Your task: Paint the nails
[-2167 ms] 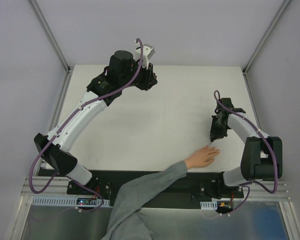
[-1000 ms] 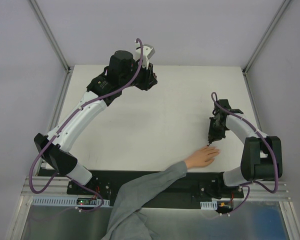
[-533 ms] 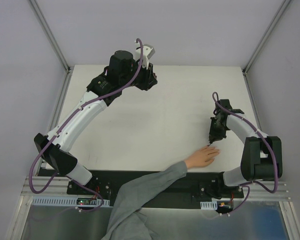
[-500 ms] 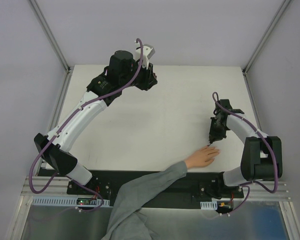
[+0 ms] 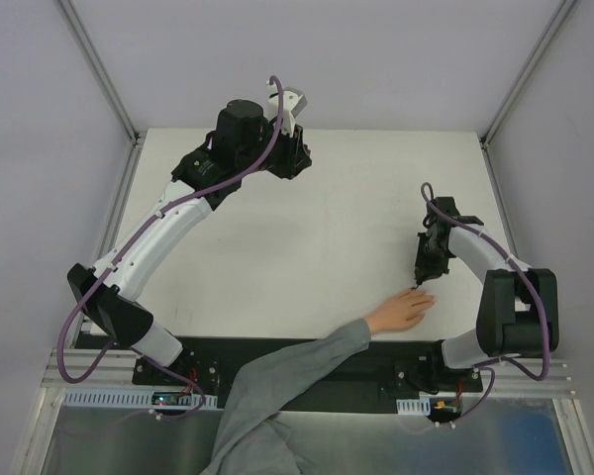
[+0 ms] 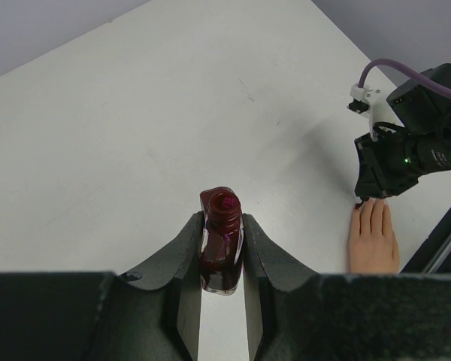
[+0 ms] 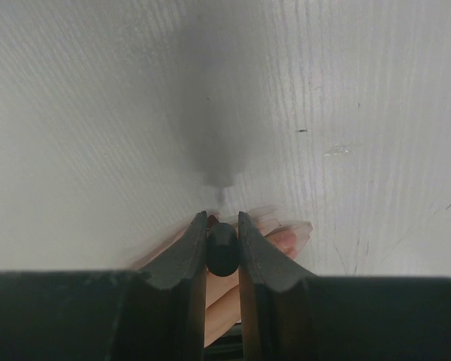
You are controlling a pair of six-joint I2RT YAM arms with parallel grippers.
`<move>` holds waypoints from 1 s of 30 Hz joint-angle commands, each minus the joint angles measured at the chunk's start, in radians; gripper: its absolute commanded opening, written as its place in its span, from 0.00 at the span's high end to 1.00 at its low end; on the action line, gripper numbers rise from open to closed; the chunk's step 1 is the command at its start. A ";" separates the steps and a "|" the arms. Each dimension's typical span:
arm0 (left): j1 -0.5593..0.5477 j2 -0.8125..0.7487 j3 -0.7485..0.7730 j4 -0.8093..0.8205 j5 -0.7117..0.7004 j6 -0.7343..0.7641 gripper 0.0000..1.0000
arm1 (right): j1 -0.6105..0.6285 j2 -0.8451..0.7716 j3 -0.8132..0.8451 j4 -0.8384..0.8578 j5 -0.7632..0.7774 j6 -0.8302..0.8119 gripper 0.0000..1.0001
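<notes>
A bare hand (image 5: 400, 311) with a grey sleeve lies flat near the table's front edge, its tiny nails (image 5: 423, 296) at the fingertips. My right gripper (image 5: 417, 281) points down at those fingertips. It is shut on a black brush cap (image 7: 222, 248), with blurred fingers (image 7: 286, 242) just beneath. In the left wrist view the leftmost nail (image 6: 358, 205) looks dark red. Near the middle of the table my left gripper (image 6: 222, 218) is shut on an open dark red polish bottle (image 6: 221, 244), held above the table.
The white table (image 5: 317, 237) has raised metal rails along its left and right sides. A black base strip (image 5: 277, 351) runs along the near edge, and the grey-sleeved forearm (image 5: 307, 361) crosses it. A purple cable (image 5: 431, 203) loops off the right wrist.
The right wrist has shifted only slightly over the fingertips. The hand, the left arm and the bottle have stayed where they were.
</notes>
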 commanded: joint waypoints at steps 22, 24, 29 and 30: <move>-0.008 -0.025 0.002 0.021 0.004 0.013 1.00 | -0.004 -0.031 0.069 -0.058 0.029 0.006 0.99; -0.008 -0.027 0.002 0.021 0.004 0.015 1.00 | -0.004 -0.017 0.076 -0.060 0.029 0.005 1.00; -0.008 -0.033 -0.004 0.021 -0.003 0.016 1.00 | 0.011 0.003 0.077 -0.055 0.024 0.005 1.00; -0.008 -0.035 -0.004 0.021 -0.003 0.016 1.00 | 0.013 0.006 0.075 -0.055 0.023 0.006 0.99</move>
